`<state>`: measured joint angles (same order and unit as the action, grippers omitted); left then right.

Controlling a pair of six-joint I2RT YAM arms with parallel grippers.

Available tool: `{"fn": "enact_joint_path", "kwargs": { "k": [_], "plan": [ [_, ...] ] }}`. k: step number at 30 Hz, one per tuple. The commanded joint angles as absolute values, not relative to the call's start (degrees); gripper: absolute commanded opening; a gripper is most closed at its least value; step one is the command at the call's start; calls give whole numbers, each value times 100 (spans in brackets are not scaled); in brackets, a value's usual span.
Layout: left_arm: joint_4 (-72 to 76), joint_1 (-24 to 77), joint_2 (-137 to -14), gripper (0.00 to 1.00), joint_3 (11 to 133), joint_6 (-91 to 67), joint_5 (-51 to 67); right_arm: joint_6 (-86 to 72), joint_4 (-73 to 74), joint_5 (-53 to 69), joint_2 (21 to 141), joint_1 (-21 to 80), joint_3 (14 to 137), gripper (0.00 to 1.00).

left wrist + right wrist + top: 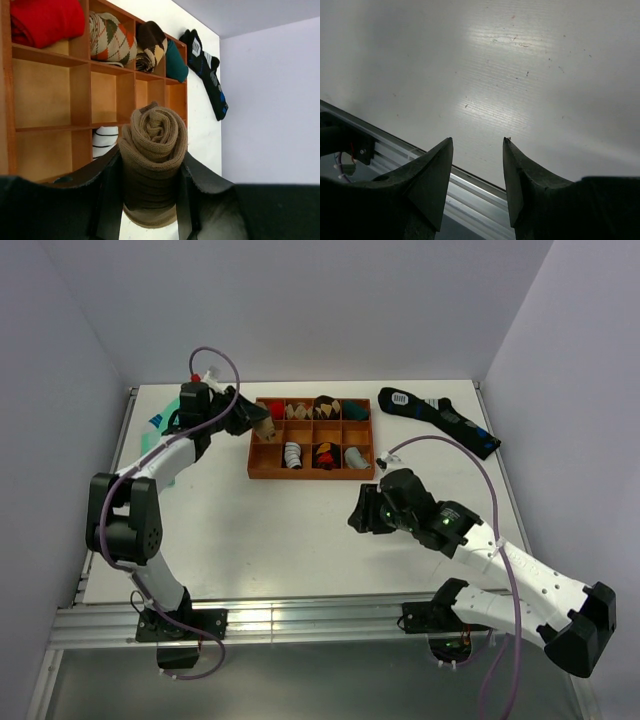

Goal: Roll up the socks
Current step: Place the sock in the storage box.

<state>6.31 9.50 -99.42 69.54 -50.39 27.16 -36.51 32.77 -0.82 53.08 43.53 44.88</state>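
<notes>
Left gripper [150, 156]: pinched around a rolled pair of tan-brown socks [152, 145], one finger pressed against each side of the roll.
Rolled socks: wound into a tight spiral, with the spiral end seen facing the left wrist camera. The roll is held at the left end of the wooden tray [310, 475], over its leftmost column. It is held clear of the wood.
Right gripper [478, 140]: spread apart with nothing between the fingers. It is held well above the bare white table [260, 530], in front of the tray's right end and well apart from it.
Wooden tray: set at the far middle of the table and divided into three rows of compartments.
Tray contents: a red roll [45, 20], an argyle roll [112, 40], a brown-and-cream roll [150, 45] and a teal roll [176, 62] are seen in the far row. A white striped roll [106, 140] is seen in the near row.
Navy sock [440, 420]: laid flat at the far right of the table, blue patches showing, apart from the tray.
Mint-green fabric [158, 430]: partly hidden beneath the left arm, at the far left of the table.
</notes>
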Motion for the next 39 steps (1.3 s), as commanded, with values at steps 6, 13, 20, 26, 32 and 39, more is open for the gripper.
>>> {"fn": "enact_joint_path", "kwargs": {
  "k": [6,13,20,26,32,39],
  "plan": [
    [1441,835,-10081,0,6154,-5010,3436,-3401,3603,-255,5317,4245,4781,52],
    [1802,835,-10142,0,5730,-5062,3481,-3261,3551,-220,5458,4219,4782,51],
    [1767,844,-10590,0,6108,-5159,3428,-3261,3402,-141,5493,4192,4606,51],
    [1775,835,-10810,0,6214,-5413,3165,-3208,3322,-123,5598,4166,4597,51],
    [1452,826,-11021,0,6398,-5415,2910,-3155,3252,-106,5669,4149,4544,51],
    [362,844,-11118,0,6793,-5072,2356,-3173,3111,-26,5669,4122,4412,51]
  ]
}}
